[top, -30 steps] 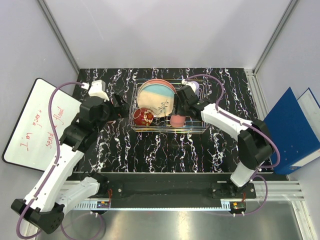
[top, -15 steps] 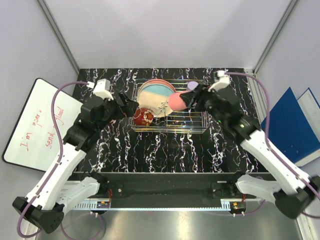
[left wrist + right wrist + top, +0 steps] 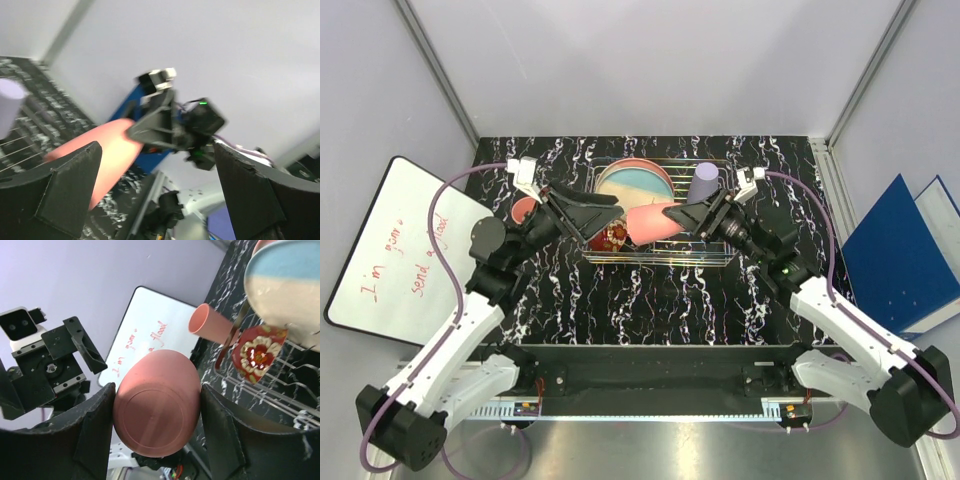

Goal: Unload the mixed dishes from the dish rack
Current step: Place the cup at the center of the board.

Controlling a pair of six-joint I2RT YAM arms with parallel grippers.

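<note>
Over the rack: right claw has a pink cup clamped sideways between both fingers. Its flat bottom faces the wrist camera and its open end is aimed across at the other arm.
Opposite side: left claw is spread wide with nothing in it, facing the cup's mouth from the left-edge side. It's close, but whether they touch I can't tell.
Wire frame: rack sits toward the far edge of the tabletop, about midway between left and right edges.
Big dishes: cream-and-blue plate stands on edge in the tines at the rack's far side, with the pink plate tucked right behind it.
Small dish: red bowl, patterned inside, is propped on its edge at the rack's left end, just in front of the cream-and-blue plate.
Far right of the tines: lavender cup stands there, clear of both arms.
Off the rack: second pink cup is out on the tabletop toward the left edge, partly hidden behind the left arm.
Surroundings: whiteboard with red handwriting lies beyond the left edge, and a blue binder lies beyond the right edge.
</note>
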